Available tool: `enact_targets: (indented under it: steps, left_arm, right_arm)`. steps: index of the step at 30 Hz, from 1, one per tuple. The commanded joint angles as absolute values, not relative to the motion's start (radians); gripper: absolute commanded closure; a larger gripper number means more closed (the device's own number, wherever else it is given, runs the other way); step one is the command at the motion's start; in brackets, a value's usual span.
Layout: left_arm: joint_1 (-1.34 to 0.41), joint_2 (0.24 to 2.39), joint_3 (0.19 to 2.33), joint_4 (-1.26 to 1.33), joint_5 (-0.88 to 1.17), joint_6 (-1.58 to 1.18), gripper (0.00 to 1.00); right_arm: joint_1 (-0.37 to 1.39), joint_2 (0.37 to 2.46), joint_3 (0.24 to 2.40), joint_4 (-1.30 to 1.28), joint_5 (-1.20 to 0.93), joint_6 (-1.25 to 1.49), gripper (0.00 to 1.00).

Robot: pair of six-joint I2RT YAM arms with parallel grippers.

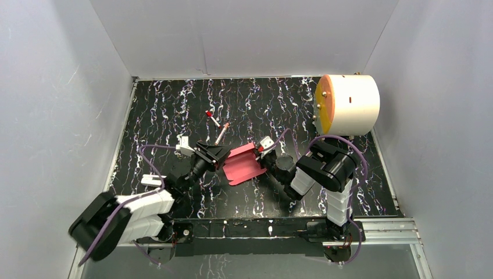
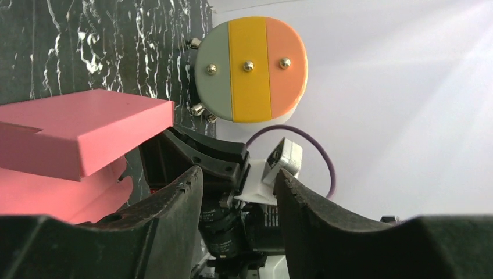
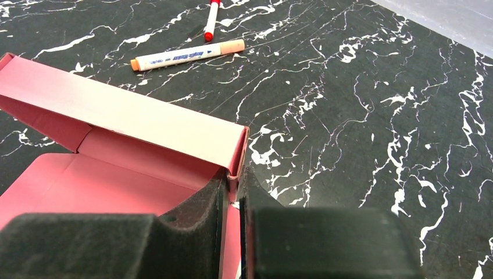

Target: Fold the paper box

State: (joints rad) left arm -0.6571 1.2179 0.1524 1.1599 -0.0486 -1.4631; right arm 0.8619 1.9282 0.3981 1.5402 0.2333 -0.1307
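Observation:
The red-pink paper box (image 1: 243, 164) lies partly folded in the middle of the black marbled table, one long side wall standing up. My right gripper (image 1: 265, 157) is shut on the box's right end; in the right wrist view the fingertips (image 3: 232, 189) pinch the corner of the upright wall (image 3: 128, 116). My left gripper (image 1: 218, 156) is at the box's left edge. In the left wrist view its jaws (image 2: 235, 195) are open with nothing between them, and the box (image 2: 81, 131) sits just left of the left finger.
A big white cylinder with an orange face (image 1: 347, 104) stands at the back right and shows in the left wrist view (image 2: 250, 70). A red-capped pen (image 1: 212, 118) and an orange marker (image 1: 222, 133) lie behind the box. White walls enclose the table.

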Motion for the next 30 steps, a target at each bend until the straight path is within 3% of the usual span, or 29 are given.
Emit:
enact_targets:
  steps: [1,5,9,22,30]
  left_arm:
    - [-0.663,0.967,0.223,0.712,-0.082,-1.223,0.52]
    - [-0.657,0.865,0.352,0.394,-0.174,-0.995,0.49]
    - [-0.632,0.94,0.464,0.3,-0.147,-0.839,0.43]
    - [-0.532,1.305,0.695,0.301,0.163,-0.677,0.34]
    - [-0.506,1.423,0.687,0.365,0.3,-0.722,0.33]
  right_arm:
    - [0.857,1.888,0.429,1.566,0.198,-0.15,0.96]
    - [0.857,1.873,0.44,1.517,0.168,-0.141,0.96]
    - [0.857,1.85,0.453,1.441,0.128,-0.117,0.96]
    - [0.857,1.802,0.485,1.288,0.043,-0.111,0.96]
    - [0.857,1.813,0.514,1.247,0.03,-0.096,0.96]
